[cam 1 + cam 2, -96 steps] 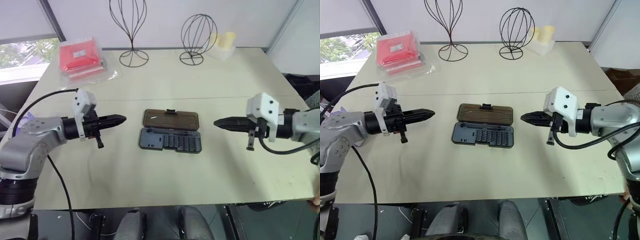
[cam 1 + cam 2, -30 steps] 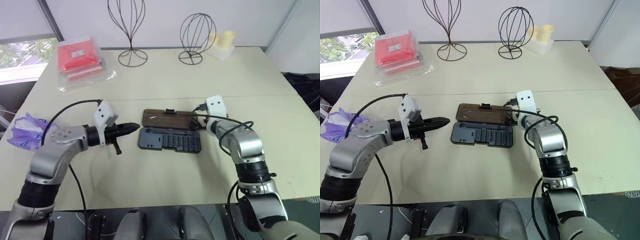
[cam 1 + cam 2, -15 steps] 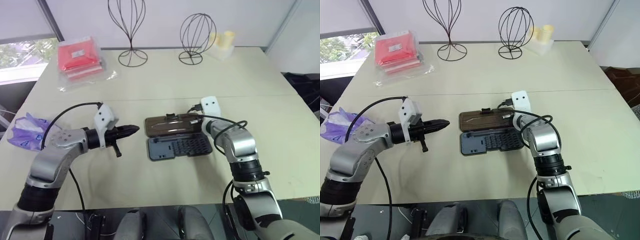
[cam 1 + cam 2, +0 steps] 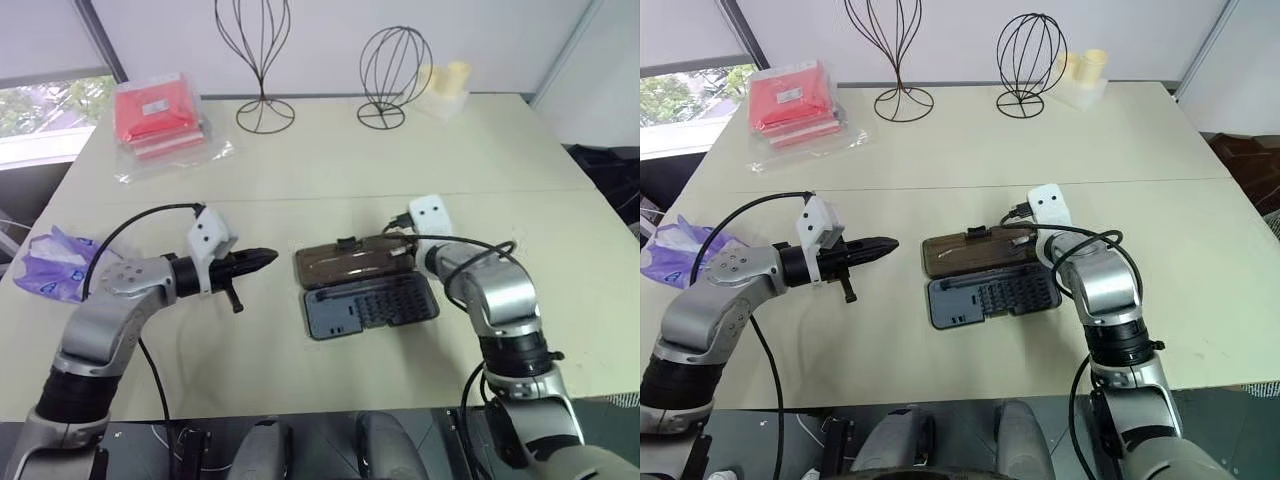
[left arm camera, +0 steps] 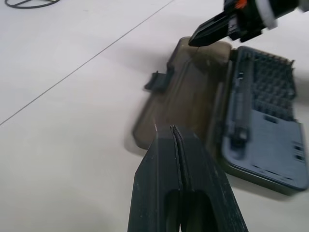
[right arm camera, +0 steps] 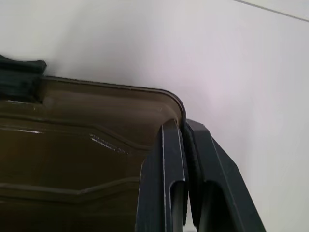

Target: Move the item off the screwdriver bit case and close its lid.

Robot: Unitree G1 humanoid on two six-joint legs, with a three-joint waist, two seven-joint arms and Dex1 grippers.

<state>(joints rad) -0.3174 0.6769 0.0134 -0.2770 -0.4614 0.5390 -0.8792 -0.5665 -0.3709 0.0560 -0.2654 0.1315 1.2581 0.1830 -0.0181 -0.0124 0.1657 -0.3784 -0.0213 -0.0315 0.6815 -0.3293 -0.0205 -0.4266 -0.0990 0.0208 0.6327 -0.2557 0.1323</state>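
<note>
The screwdriver bit case lies open mid-table, skewed, with its dark blue-grey base nearer me and its lid flat behind it. The lid is smoky brown with a small black latch tab. Nothing rests on the lid's left part. My right gripper is shut on the lid's right corner; its fingers pinch the rim in the right wrist view. My left gripper is shut and empty. It hovers just left of the lid and points at it.
A red packet lies at the far left. Two wire stands and pale yellow cups stand along the back. A purple bag sits at the table's left edge. Bare table lies in front of the case.
My right gripper shut on the lid's right corner and pulled back, dragging the case toward me and skewing it. The left arm stayed put.
</note>
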